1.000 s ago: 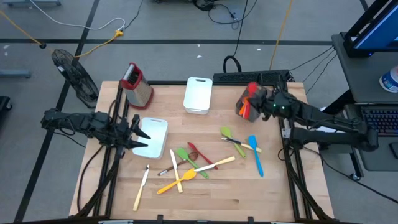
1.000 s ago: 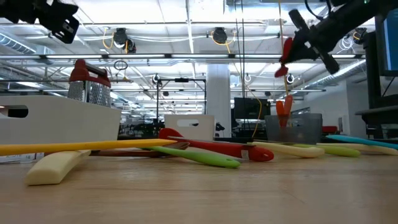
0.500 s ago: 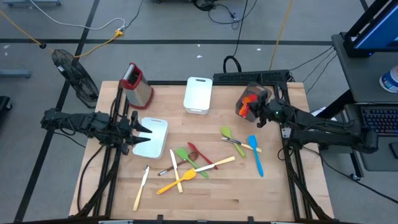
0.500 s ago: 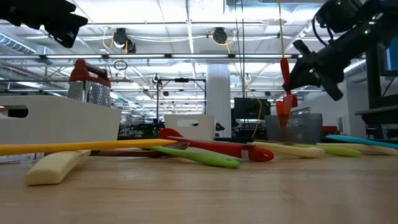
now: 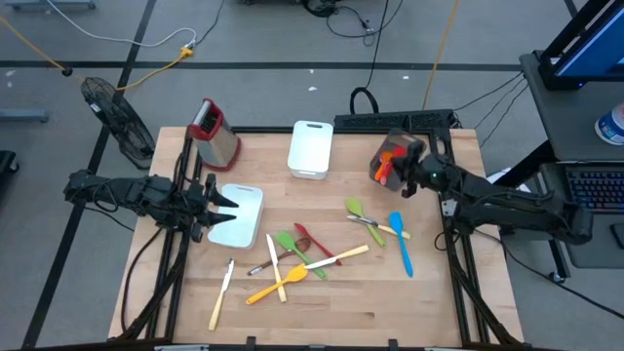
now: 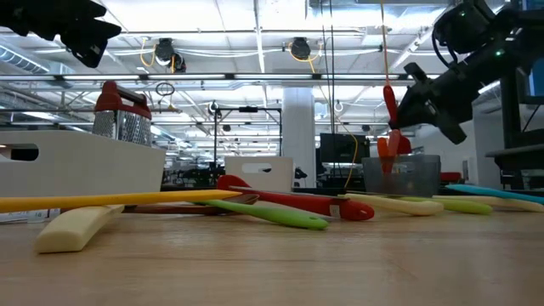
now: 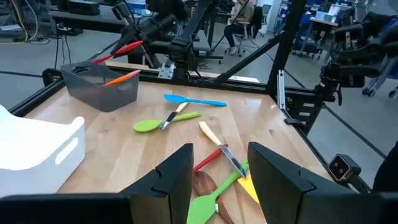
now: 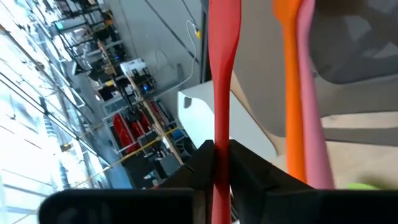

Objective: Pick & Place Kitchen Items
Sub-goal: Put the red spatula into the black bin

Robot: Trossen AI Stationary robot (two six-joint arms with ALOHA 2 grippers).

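Inspector: Wooden table [image 5: 390, 302]; state the right gripper [image 5: 398, 168].

Assessor: Clamped on a red spatula [image 6: 389, 104], its long axis near upright, grey bin [image 6: 401, 175] directly beneath.

Inspector: Left gripper [image 5: 216, 207]?

Assessor: Partly open, idle; loose utensils [image 5: 302, 255] lie ahead of it.

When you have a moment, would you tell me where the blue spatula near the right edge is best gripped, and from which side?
Grip the blue spatula at mid-handle, coming straight down from above with the fingers across the handle. It lies flat on the table, its broad head toward the back and its slim handle toward the front edge, clear of the cream knife that touches only near the head. This is a judgement from its pose.
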